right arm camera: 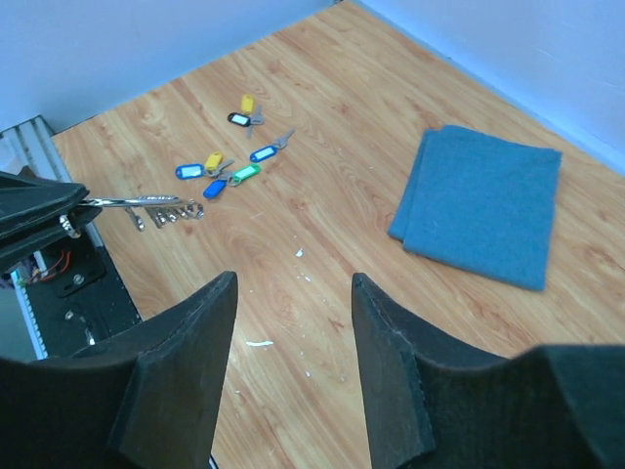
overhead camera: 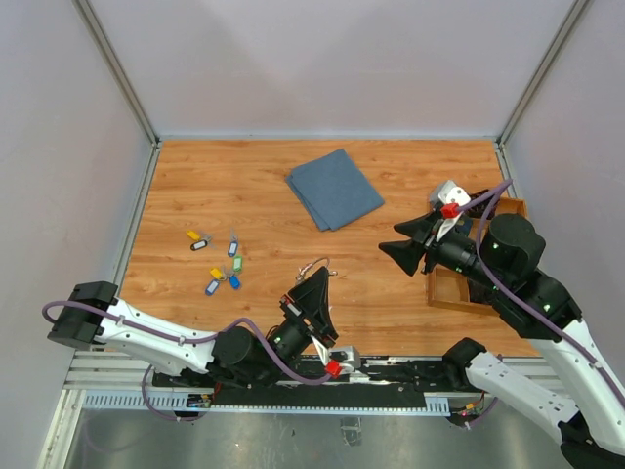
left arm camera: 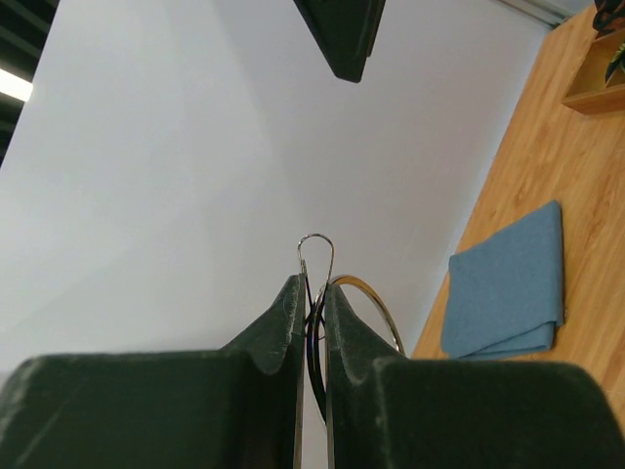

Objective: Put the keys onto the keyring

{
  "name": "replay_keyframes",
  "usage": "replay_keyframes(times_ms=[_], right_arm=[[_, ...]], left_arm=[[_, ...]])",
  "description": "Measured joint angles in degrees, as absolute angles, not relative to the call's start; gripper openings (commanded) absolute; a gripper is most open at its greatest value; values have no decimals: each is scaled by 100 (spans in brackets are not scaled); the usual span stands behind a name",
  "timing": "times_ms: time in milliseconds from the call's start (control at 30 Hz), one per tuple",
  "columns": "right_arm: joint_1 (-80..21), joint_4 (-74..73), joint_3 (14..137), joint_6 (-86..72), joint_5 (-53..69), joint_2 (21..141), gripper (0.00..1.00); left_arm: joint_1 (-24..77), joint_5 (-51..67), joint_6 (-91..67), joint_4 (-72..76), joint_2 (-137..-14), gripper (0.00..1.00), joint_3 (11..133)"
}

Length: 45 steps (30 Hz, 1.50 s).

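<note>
While clamped in the tightly closed left gripper [overhead camera: 317, 278], lifted off the table [overhead camera: 244, 176] above the middle of its near edge: keyring [right arm camera: 132, 201], thin wire loop and ring arc poking out past the jaws. Short chain bit [right arm camera: 171, 212] lying close along the ring, as seen from the right wrist. Keys [overhead camera: 220, 259] loose on the wood toward the left edge, in a scattered cluster, tags yellow, green, blue and dark, well apart from the ring. Right gripper [overhead camera: 391, 239] raised near the right edge, jaws about half apart, holding nothing. Just behind it, wooden tray [overhead camera: 444, 293] against the right edge. Folded blue cloth [overhead camera: 334, 188] flat near the middle of the far edge.
</note>
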State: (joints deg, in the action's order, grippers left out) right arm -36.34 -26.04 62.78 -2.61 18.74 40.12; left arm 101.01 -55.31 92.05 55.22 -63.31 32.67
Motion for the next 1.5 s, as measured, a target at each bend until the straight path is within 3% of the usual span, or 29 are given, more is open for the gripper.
replay_keyframes(times_ms=[667, 1033, 1500], right_arm=[[-3634, -2816, 6434, -126, 2536, 4517, 50], [-3632, -3186, 6845, -174, 2311, 5000, 45], [-3634, -2738, 6445, -1345, 2075, 6834, 37]], left_arm=[[10101, -5590, 9076, 5271, -6403, 0, 3291], [10086, -5561, 7271, 3120, -6228, 0, 4285], [9080, -5218, 4869, 1066, -5376, 1, 5225]])
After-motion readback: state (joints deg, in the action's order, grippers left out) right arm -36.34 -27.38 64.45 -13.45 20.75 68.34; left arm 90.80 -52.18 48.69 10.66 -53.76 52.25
